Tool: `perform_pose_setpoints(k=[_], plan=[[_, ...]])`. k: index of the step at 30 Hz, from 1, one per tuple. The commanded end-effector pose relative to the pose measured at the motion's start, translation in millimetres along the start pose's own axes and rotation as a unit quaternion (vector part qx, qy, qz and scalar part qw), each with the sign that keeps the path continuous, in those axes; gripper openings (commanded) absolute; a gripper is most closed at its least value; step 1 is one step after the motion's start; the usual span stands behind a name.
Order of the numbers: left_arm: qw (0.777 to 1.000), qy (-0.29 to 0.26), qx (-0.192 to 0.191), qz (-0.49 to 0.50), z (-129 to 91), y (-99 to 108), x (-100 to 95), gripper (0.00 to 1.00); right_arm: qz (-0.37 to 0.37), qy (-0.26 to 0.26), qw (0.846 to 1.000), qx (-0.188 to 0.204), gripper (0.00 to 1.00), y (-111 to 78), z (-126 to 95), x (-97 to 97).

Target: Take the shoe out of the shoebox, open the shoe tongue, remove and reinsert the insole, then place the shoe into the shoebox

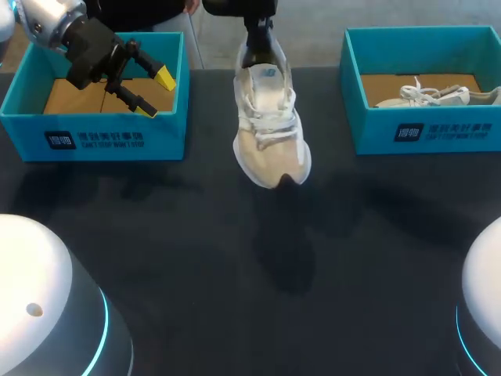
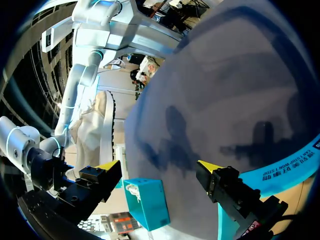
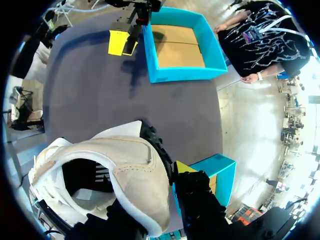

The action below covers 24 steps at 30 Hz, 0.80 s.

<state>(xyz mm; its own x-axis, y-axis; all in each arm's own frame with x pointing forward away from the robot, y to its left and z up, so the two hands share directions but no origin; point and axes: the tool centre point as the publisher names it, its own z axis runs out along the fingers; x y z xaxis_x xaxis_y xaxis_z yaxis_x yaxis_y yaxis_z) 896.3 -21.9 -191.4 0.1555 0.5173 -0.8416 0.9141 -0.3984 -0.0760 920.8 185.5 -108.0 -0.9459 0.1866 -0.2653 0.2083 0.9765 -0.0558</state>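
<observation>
The white shoe [image 3: 130, 170] is the closest thing. Its heel is gripped by the right gripper [image 1: 262, 59], which holds it in the air above the dark table [image 1: 235, 274], with the toe pointing toward the robot, between the two blue boxes. The left gripper [image 1: 155, 94] hangs over the left shoebox [image 1: 94, 137], fingers spread wide, holding nothing. In the right shoebox [image 1: 423, 129] lies a second shoe [image 1: 427, 94].

At the frame's right edge the right shoebox [image 1: 427, 135] and the second shoe [image 1: 435, 95] inside it are cut off, while at top centre the shoe [image 1: 271, 129] hides the fingertips of the right gripper [image 1: 261, 56].
</observation>
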Motion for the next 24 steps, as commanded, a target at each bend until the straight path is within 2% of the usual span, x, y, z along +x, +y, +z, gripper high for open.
perform_pose_setpoints(k=[1,14,24], plan=[[1.000,0.001,0.000,0.000,0,0,0.0,1.00,0.000,0.001,1.000,-0.001,0.00,-0.4,-1,-0.8],[1.000,0.001,0.000,0.000,0,0,0.0,1.00,0.000,0.001,1.000,-0.001,0.00,-0.4,-1,-0.8],[1.000,0.001,0.000,0.000,0,0,0.0,1.00,-0.013,0.016,1.000,-0.023,0.00,-56.2,16,-53.6]])
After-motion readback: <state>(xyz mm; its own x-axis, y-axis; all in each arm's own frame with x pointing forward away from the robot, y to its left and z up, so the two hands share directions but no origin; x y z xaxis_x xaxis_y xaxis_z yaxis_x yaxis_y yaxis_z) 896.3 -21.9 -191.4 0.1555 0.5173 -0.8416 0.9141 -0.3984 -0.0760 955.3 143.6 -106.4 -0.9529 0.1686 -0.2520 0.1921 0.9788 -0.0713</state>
